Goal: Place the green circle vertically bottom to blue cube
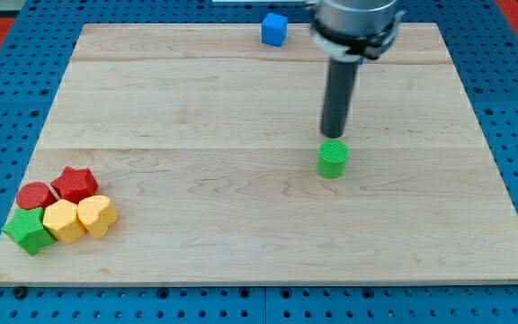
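Green circle (333, 159) right of centre, touching my tip (334, 136) just above; blue cube (274, 29) top middle (no gripper fitted, unladen rod).

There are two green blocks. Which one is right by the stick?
The green circle, alone mid-board, sits right under my tip. The green star is far off in the pile at the view's bottom left.

The worktop (241, 207) is pale wood, smooth with lines. The green circle (333, 159) looks like matt plastic with ridges.
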Action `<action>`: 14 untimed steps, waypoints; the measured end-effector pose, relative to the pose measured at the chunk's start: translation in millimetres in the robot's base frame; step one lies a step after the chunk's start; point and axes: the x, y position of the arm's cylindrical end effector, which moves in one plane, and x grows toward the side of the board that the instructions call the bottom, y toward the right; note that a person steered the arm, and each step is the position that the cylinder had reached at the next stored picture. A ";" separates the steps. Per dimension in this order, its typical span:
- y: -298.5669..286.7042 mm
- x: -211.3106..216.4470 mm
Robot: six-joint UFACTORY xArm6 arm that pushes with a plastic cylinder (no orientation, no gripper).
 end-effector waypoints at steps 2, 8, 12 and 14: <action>21.8 16.8; -47.9 18.1; -12.5 42.4; -78.0 59.6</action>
